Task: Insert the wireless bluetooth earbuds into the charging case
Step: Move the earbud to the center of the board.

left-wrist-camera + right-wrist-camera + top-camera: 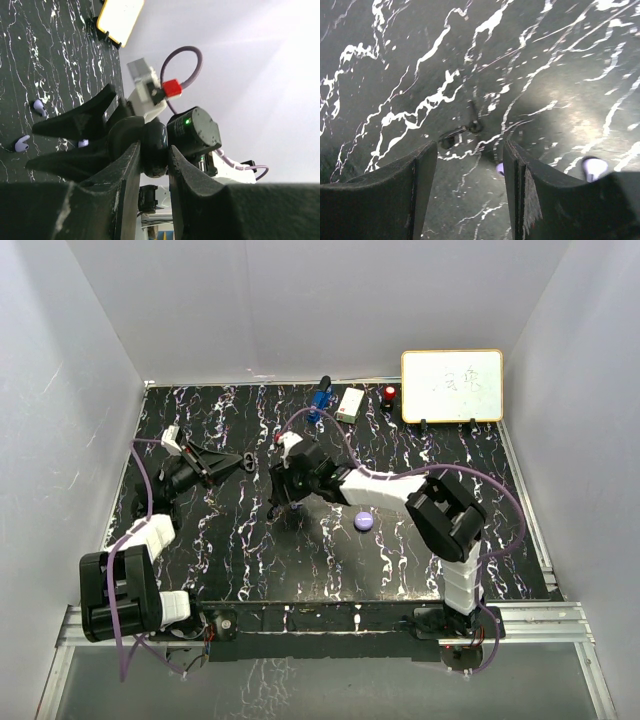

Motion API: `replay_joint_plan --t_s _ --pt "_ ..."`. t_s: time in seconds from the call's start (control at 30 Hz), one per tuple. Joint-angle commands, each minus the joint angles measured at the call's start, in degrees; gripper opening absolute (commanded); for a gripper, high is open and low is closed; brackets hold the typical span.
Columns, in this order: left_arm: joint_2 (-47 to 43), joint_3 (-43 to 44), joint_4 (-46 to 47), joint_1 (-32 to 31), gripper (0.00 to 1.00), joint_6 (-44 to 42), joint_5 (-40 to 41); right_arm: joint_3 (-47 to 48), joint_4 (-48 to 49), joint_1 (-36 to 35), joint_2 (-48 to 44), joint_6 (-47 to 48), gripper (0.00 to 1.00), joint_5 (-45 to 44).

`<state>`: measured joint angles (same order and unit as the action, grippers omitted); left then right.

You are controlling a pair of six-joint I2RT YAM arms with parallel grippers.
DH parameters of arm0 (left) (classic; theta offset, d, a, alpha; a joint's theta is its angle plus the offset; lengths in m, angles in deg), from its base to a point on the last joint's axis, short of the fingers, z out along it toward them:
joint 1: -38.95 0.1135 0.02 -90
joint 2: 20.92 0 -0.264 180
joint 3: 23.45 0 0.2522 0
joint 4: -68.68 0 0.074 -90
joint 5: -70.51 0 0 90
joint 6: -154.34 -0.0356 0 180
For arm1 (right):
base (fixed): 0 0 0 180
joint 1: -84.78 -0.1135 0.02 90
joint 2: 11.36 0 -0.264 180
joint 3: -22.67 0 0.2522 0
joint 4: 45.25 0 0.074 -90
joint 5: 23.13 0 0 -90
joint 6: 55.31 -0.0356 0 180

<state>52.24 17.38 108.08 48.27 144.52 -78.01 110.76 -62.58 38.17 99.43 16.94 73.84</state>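
White walls close in a black, white-veined desk (250, 570). At 9 o'clock from its middle, the left hand (238, 462) is clamped tight on a black rounded puck (155, 142), its fingers pressing both sides. Near the centre, the right hand (469, 150) points down at the desk with its fingers partly spread and nothing held between them. Two lavender earbuds (39, 107) lie loose on the desk just beside that hand, a little apart from each other, and a third earbud (83, 143) shows between its fingers, close to one of them. A lavender puck (363, 521) sits at 4 o'clock from the right hand. Far off at 1 o'clock, a whiteboard (452, 386) stands by the back wall.
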Motion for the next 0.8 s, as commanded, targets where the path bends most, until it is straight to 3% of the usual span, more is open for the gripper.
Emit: replay_joint_plan --t_s 0.0,0.77 --pt "-2.86 -0.54 1.10 1.97 0.00 1.56 -2.81 3.47 -0.89 -2.51 2.07 0.56 0.52 -2.34" --pt "-3.82 -2.11 2.09 6.00 0.00 2.37 -4.65 5.85 -1.72 -7.84 5.14 -1.66 0.52 -8.06"
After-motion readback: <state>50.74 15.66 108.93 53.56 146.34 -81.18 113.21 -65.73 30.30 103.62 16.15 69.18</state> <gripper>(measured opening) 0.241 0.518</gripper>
